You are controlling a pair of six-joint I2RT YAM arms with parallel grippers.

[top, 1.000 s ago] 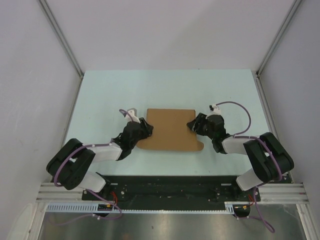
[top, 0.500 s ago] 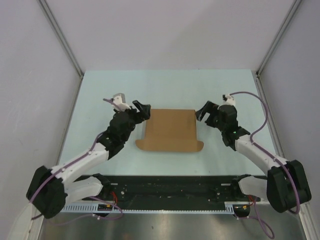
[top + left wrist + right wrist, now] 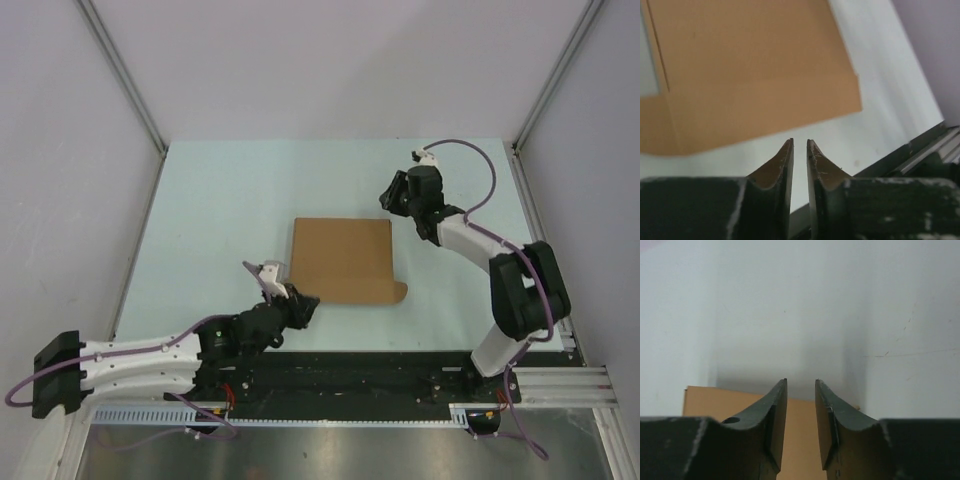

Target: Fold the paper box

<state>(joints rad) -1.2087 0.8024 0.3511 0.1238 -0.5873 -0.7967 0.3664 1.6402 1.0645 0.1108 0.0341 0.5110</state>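
Both arms have swung diagonally: the left arm (image 3: 150, 355) sets its jaws at the near-left corner of the paper box (image 3: 340, 260), the right arm (image 3: 470, 240) at the far-right corner, all jaws narrowly parted, empty.

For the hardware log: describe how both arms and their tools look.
The left arm and right arm have white links, bulky black joints and a purple cable looping along each. The left tool and right tool are black, each with two tapering, curved fingers showing pale scuffs. No markings are legible.
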